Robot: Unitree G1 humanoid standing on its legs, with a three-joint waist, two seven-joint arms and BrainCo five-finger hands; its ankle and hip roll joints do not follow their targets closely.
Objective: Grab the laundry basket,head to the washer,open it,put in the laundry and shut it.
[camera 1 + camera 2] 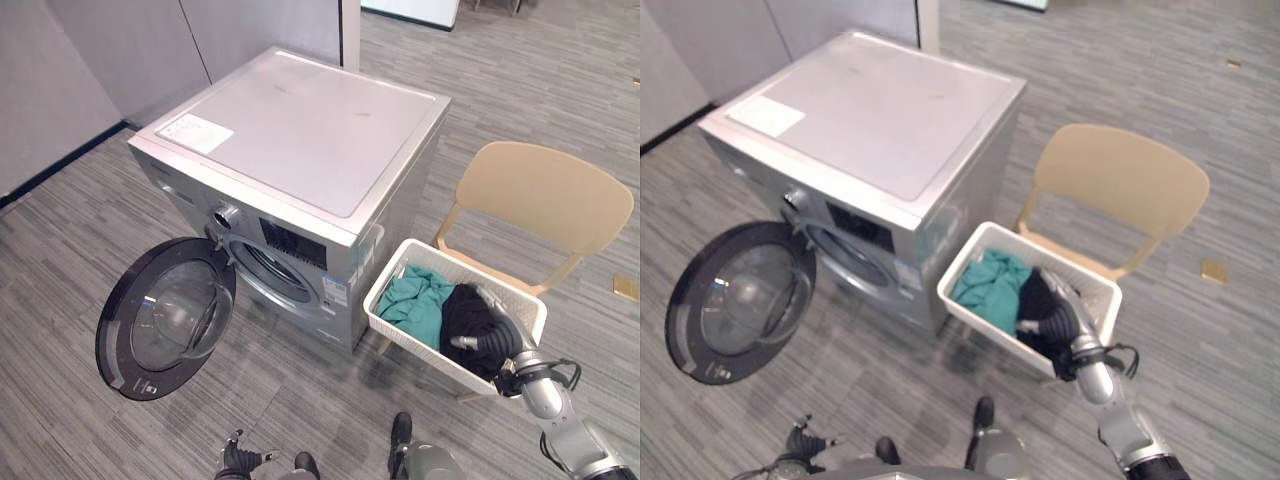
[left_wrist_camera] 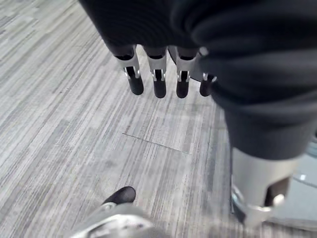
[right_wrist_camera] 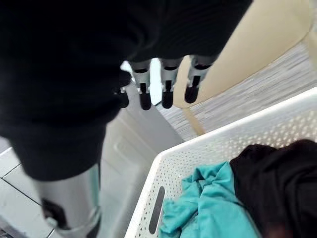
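The white laundry basket (image 1: 420, 352) rests on a beige chair (image 1: 545, 195) to the right of the silver washer (image 1: 300, 130). Inside it lie a teal garment (image 1: 420, 300) and a black garment (image 1: 462, 312). The washer's round door (image 1: 165, 315) hangs wide open to the left, and the drum opening (image 1: 272, 272) is bare. My right hand (image 1: 497, 335) is over the black garment at the basket's near right corner. Its fingers (image 3: 166, 84) are straight and hold nothing; I cannot tell whether it touches the cloth. My left hand (image 2: 158, 74) hangs low over the floor, fingers straight and empty.
Grey plank floor surrounds the washer. A grey wall stands behind and left of it. The open door takes up floor in front of the washer's left side. The chair's back rises behind the basket.
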